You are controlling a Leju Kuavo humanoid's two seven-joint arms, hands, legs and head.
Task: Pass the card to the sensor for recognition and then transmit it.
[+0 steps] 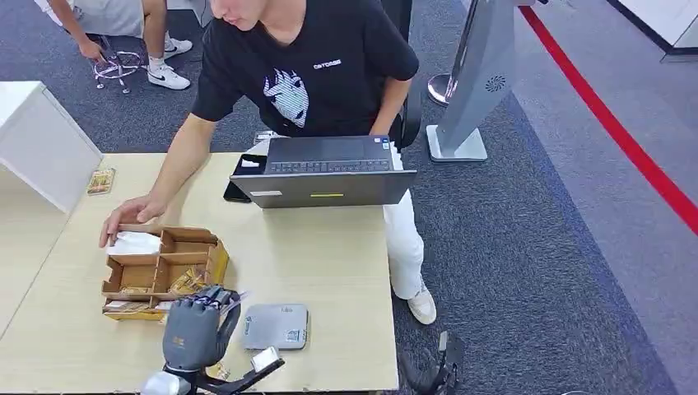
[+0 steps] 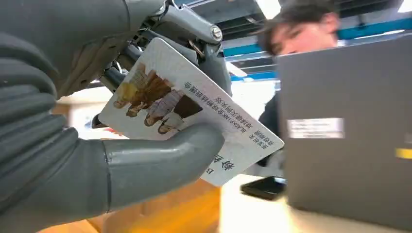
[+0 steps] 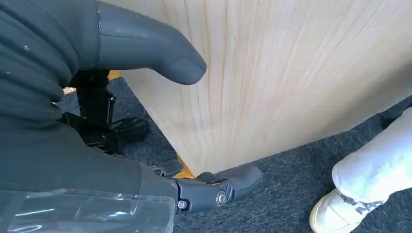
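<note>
- My left hand has the card pinched between thumb and fingers, lifted off the table, printed face showing in the left wrist view.
- From the head view that hand sits at the near edge of the table, just beside the wooden organiser and left of the grey sensor.
- I judge the pick-up done and the carry to the reader in hand.
- Next I would bring the card rightward, flat over the sensor, then offer it to the person across the table.
- My right hand hangs beside the table edge, thumb apart from the fingers, holding nothing.
</note>
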